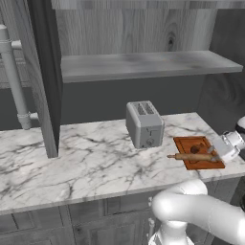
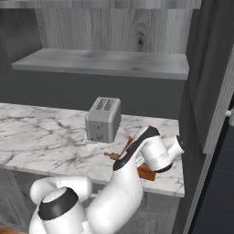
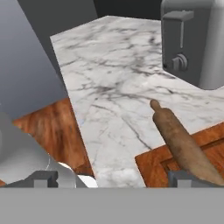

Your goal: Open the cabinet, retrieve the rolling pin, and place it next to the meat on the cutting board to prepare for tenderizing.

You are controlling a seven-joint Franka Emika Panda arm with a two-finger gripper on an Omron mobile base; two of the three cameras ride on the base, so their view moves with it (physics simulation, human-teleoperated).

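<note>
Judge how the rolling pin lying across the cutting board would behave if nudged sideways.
The rolling pin is round and slim, so it would probably roll across the flat cutting board. One handle overhangs onto the marble counter, so it might tip off the rim. It looks like rigid wood, unlikely to bend.

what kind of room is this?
A kitchen, rendered in simulation. Signs: a marble counter with grey base units below, a two-slot toaster on it, and a cutting board carrying a rolling pin and a lump of meat, under an open cabinet.
</note>
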